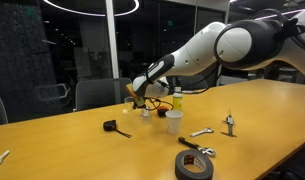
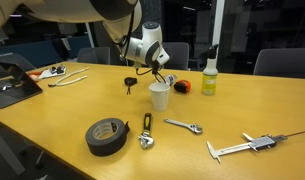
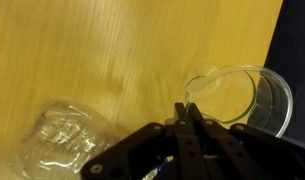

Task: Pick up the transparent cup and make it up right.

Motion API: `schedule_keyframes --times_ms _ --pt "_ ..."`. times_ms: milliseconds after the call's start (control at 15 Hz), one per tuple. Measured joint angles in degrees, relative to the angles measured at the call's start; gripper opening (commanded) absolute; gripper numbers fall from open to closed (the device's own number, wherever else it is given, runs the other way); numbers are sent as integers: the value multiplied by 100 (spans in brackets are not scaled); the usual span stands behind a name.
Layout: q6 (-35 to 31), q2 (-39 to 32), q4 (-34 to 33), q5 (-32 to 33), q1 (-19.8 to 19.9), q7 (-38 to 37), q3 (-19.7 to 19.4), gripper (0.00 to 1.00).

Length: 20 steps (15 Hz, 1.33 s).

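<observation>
A: Nearest stuff?
B: Roll of black tape at the front of the tabletop. A wrench lies just beside it. A second wrench and a caliper are off to the side.
A: Behind that?
B: White cup, upright, mid-tabletop. Past it sit a small black thing and an orange tape measure, both apart from the cup.
A: Claw?
B: The claw hangs just behind and above the white cup. In the wrist view its fingers are pinched nearly together on the wall of the clear cup, near the rim. Looks like it's grasping it.
A: So where's the clear cup?
B: Right at the claw tips, upright, mouth toward the right of the wrist view and partly over the tabletop's edge. A faint outline in the first exterior view, hard to make out in the second. Can't tell if it touches the wood.
A: Anything else close by?
B: A crumpled-looking clear thing lies on the wood, apart from the cup. Can't tell what it is.
A: Farthest?
B: A bottle near the back edge, then chairs.
</observation>
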<state>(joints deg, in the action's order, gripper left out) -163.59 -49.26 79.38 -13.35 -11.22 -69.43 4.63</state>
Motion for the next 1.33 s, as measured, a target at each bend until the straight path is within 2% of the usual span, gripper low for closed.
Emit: schedule_keyframes --times_ms 267,533,733,800,867,933,1067,1133,1333 --pt "-390 615 990 -115 7 260 45 1" --pt "-398 1322 1872 -117 -35 328 -12 1" --pt "-356 1676 2299 -117 -115 329 -103 1" --pt "-325 1756 2397 -116 -145 329 -134 31" --pt "-299 1819 2475 -116 -172 329 -159 32" --pt "-229 1871 2534 -116 -193 329 -180 13" --pt "-126 1953 2616 -116 -200 329 -185 30" --pt "-108 1969 2631 -116 -200 329 -185 33" --pt "-104 1975 2646 -116 -200 329 -186 33"
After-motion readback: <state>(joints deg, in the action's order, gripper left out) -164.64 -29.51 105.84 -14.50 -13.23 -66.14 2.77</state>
